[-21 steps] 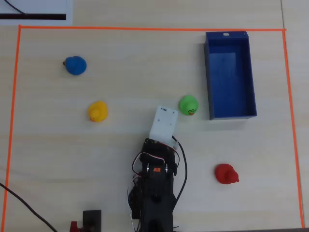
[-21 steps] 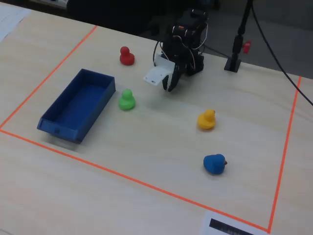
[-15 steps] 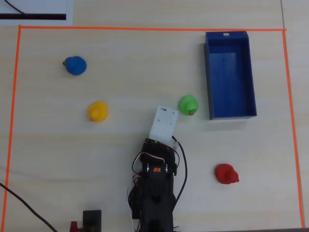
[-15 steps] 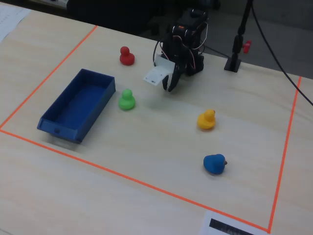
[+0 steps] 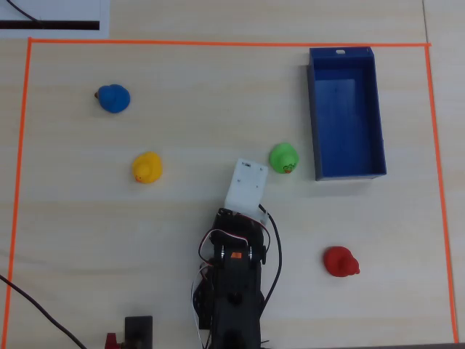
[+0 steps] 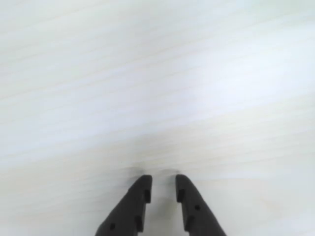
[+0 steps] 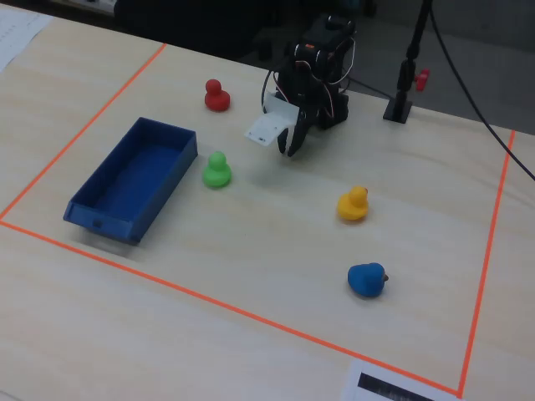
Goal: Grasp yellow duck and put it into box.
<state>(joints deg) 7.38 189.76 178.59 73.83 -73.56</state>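
Note:
The yellow duck [image 5: 147,167] stands on the pale wood table, left of the arm in the overhead view and right of it in the fixed view [image 7: 354,205]. The dark-blue box [image 5: 378,109] lies open-topped and empty at the upper right of the overhead view, and at the left of the fixed view [image 7: 109,221]. My gripper [image 6: 164,179] hangs low over bare table near the arm's base [image 7: 291,149]. Its black fingers stand a small gap apart with nothing between them. In the overhead view a white wrist mount [image 5: 245,185] hides it. The duck and the box are out of the wrist view.
A green duck [image 5: 284,158] stands between the arm and the box. A red duck [image 5: 341,262] is at the lower right and a blue duck [image 5: 114,99] at the upper left. Orange tape [image 5: 218,42] frames the work area. A black post [image 7: 401,100] and cables stand behind the arm.

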